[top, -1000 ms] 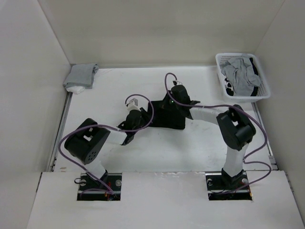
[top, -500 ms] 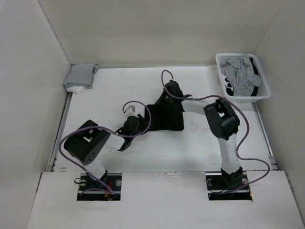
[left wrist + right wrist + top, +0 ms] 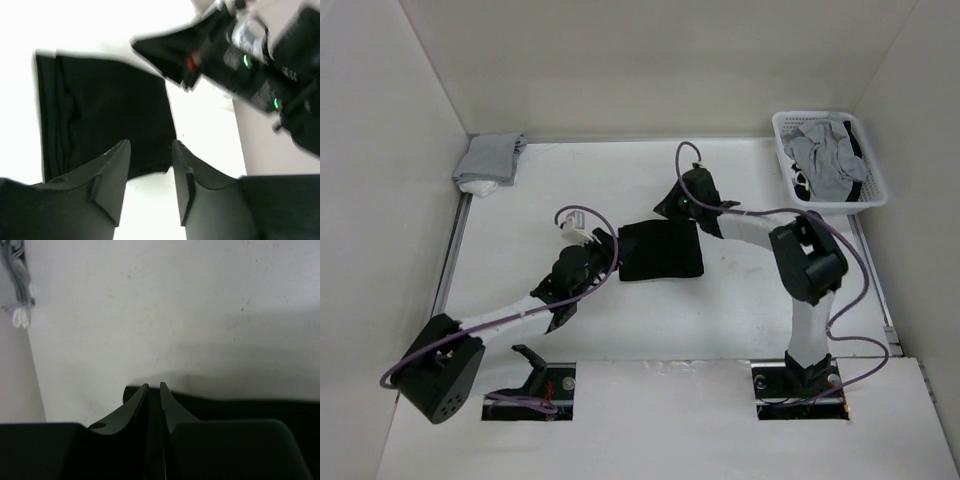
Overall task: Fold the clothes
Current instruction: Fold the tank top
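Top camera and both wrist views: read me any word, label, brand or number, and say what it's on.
None can be read.
Black tank top: no label showing.
White basket: no lettering visible.
Right arm, left wrist view: red and green spots, blurred, no text.

The top view looks down from behind onto the whole table point(image 3: 740, 300). Both wrist views hover close (left one blurred), sharing the mid-frame black tank top point(image 3: 660, 250).

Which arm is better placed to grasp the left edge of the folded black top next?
Left, likely. The left tool is open and points at that edge of the black top. The right tool is at the far edge, so it must cross over.
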